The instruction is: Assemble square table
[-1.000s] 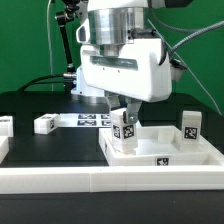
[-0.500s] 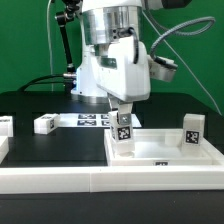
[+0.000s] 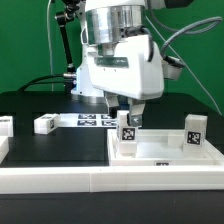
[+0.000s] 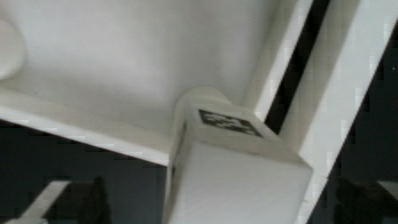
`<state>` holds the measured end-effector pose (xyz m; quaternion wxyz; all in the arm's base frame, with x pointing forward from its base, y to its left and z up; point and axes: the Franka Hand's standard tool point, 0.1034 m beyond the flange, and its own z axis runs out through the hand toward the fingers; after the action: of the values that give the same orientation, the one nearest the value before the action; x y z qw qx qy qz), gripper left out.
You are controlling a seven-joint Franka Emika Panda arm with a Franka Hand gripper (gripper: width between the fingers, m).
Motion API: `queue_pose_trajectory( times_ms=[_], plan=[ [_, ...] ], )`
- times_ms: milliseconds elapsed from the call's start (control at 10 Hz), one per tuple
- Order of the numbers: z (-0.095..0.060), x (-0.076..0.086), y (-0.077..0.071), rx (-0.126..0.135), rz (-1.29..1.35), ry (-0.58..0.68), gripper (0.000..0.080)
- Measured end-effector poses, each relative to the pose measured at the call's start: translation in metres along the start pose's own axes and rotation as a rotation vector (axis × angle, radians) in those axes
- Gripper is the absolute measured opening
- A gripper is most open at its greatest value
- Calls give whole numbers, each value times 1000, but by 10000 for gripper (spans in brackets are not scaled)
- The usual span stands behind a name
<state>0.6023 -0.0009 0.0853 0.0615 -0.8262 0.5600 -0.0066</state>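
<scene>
While the claw [image 3: 127, 110] stands wide over its top, not clamped on it, the first leg [image 3: 127, 140] stands upright on the square tabletop [image 3: 170, 152], toward the slab's side at the exterior view's left; second leg [image 3: 192, 130] upright near the slab's front corner at that view's right; slab lies on the black bench [image 3: 40, 145], just behind the white rail [image 3: 60, 182]; third leg [image 3: 45, 124] lies loose on the bench near the marker board [image 3: 95, 120]; wrist view shows the first leg's tag [image 4: 226, 120] close to the slab's rim.

Bright, even light, soft shadows.
Exterior view fairly sharp; wrist view soft and blurred, the white leg [image 4: 231, 175] nearly washed out.
</scene>
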Motion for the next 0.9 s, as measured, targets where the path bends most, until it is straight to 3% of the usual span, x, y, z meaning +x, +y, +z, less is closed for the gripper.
queue_pose_trajectory(
  times_ms=[300, 600, 900],
  plan=[
    [0, 1, 1, -1, -236, 0, 649],
    [2, -5, -1, -32, -543, 18, 649],
    [2, -8, -1, -45, -748, 20, 649]
  ],
)
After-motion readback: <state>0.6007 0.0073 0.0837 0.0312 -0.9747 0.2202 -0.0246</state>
